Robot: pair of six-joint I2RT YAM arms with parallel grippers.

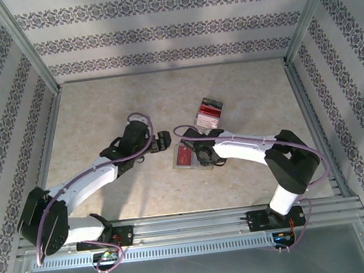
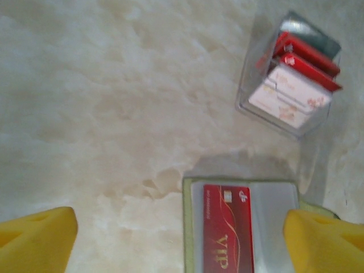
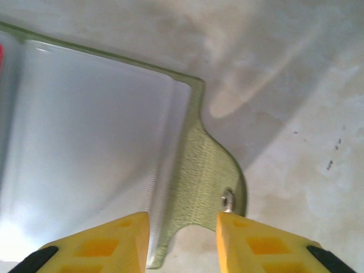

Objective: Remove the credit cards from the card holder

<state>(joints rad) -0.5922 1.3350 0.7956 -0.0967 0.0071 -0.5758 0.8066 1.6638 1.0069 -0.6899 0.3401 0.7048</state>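
The left gripper (image 1: 161, 140) is held just left of the holder (image 1: 192, 168), above the table (image 1: 101, 112). In the left wrist view its fingers (image 2: 37, 239) are seen spread wide, with nothing gripped between them. The far left corner of the holder (image 2: 187, 227) lies below the gap.

The holder is found open and flat on the table, inside face up, between the two grippers. A red card (image 1: 184, 156) is seated in its left pocket, and "VIP" is read on that card (image 2: 227, 227) from the left wrist. The clear pocket (image 2: 274, 216) to the right of the red card is seen without a card.

The right gripper (image 1: 203, 152) is placed over the right half of the holder. From the right wrist, its fingers (image 3: 96, 247) are seen partly closed, with a gap kept between them. The olive tab (image 3: 205, 165) at the right edge of the holder lies in that gap. A metal snap (image 3: 228, 199) is noted on the tab, just beside the right finger. The tab is not pinched.

A clear box (image 1: 209, 113) stands beyond the holder, slightly to its right and apart from it. Red and white cards (image 2: 290, 94) are stacked inside the box.
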